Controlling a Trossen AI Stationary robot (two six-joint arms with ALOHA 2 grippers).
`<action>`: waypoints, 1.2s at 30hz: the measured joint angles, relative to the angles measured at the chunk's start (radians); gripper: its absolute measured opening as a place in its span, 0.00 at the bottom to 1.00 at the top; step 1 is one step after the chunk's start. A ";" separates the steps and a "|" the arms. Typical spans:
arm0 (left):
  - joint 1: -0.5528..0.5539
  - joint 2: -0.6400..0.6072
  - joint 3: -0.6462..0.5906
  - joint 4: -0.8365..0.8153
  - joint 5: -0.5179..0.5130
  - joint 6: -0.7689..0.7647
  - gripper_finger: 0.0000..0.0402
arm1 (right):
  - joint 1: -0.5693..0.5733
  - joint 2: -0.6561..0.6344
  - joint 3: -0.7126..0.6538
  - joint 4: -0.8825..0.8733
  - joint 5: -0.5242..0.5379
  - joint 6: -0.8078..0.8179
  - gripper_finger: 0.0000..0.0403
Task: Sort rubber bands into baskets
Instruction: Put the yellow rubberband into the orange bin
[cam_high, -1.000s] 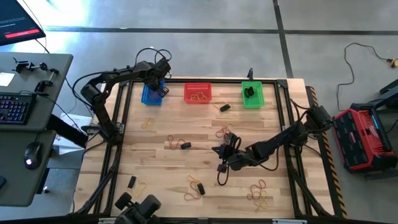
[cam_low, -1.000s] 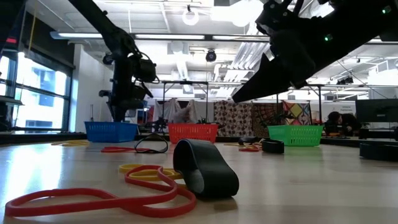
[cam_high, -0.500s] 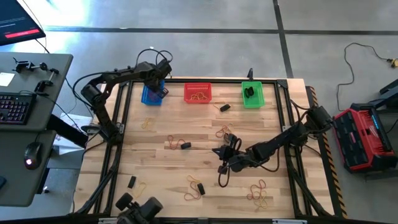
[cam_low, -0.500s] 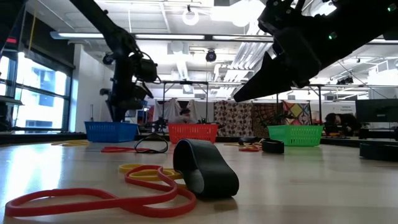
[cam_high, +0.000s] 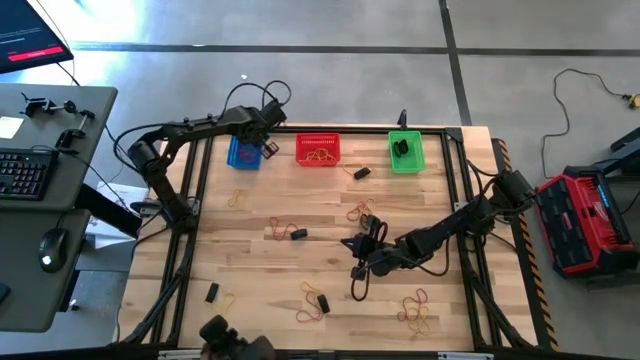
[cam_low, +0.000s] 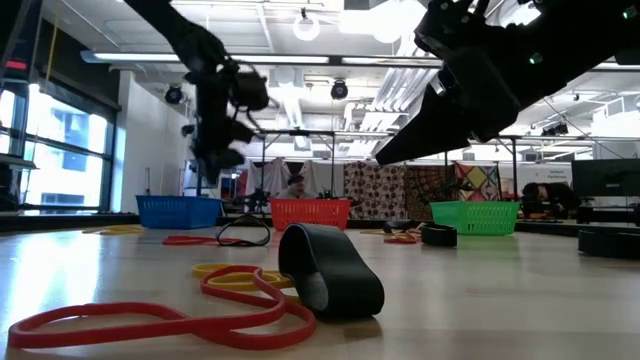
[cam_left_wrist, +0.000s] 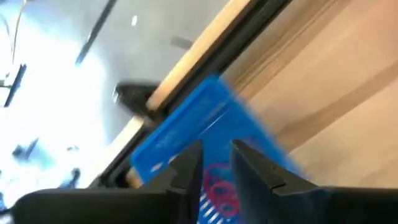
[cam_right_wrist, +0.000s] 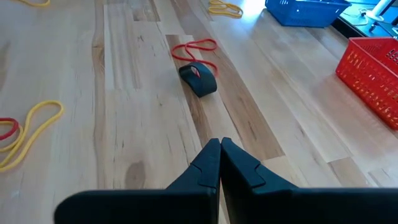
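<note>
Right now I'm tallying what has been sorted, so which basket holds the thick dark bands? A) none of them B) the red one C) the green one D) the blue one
C: in the high view a dark thick band lies inside the green basket, while the red basket holds only thin light loops.

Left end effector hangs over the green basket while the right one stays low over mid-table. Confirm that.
Not quite: the left end effector hangs over the blue basket, not the green basket, as the high view shows. The right end effector is indeed low over mid-table.
</note>
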 joint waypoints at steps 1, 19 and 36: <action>-0.018 -0.008 0.000 0.018 0.008 0.000 0.15 | 0.000 0.000 0.000 -0.003 0.000 0.000 0.00; -0.387 -0.243 -0.387 0.758 0.323 0.139 0.00 | 0.000 0.000 0.000 -0.015 0.001 0.000 0.00; -1.006 -0.415 -0.525 0.762 0.318 0.017 0.00 | 0.000 0.000 0.001 -0.019 -0.007 0.002 0.00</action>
